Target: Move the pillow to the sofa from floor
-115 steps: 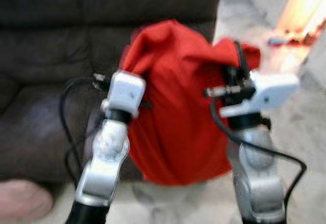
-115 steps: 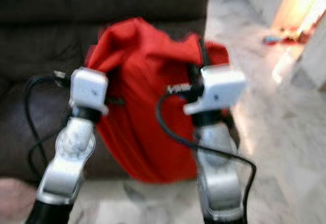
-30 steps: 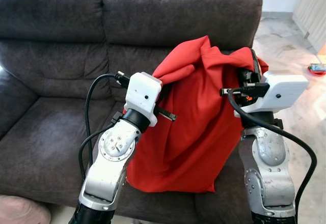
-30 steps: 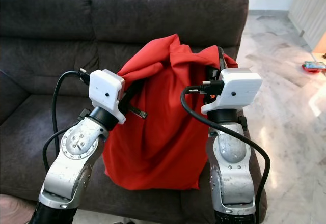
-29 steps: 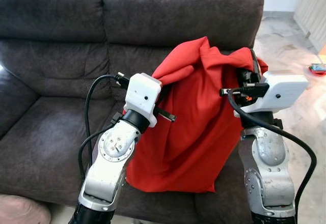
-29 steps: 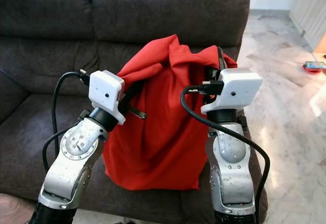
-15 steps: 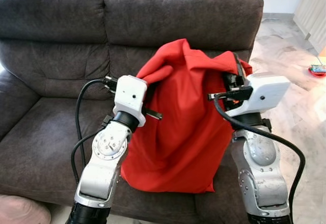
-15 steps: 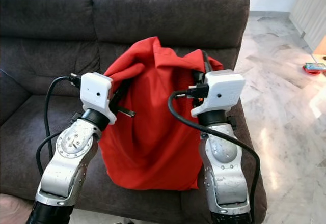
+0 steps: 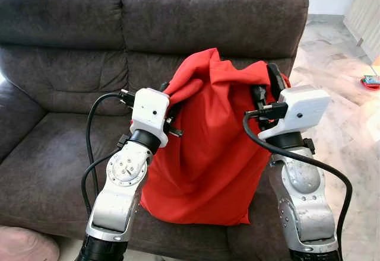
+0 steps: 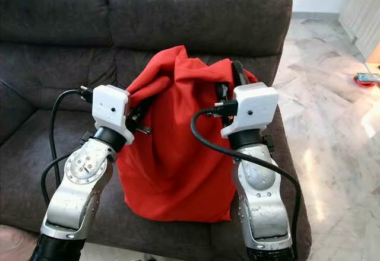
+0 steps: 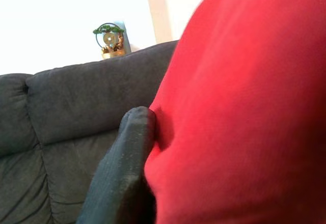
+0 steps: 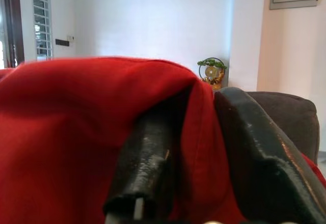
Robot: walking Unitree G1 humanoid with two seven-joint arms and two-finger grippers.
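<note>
Currently the right gripper (image 12: pixel 188 152) is open around a fold of the red pillow (image 9: pixel 208 148) and the left gripper (image 9: pixel 169 104) is open around its opposite top corner, with the pillow upright at frame centre and its bottom edge on the dark sofa (image 9: pixel 59 65) seat. If left here, the limp pillow may slump, though which way is unclear. Each gripper has a fingertip in view outside the fabric.

Pillow (image 9: pixel 208 148) on sofa (image 9: pixel 65 53) seat, R end, betw. both arms, vs backrest.
</note>
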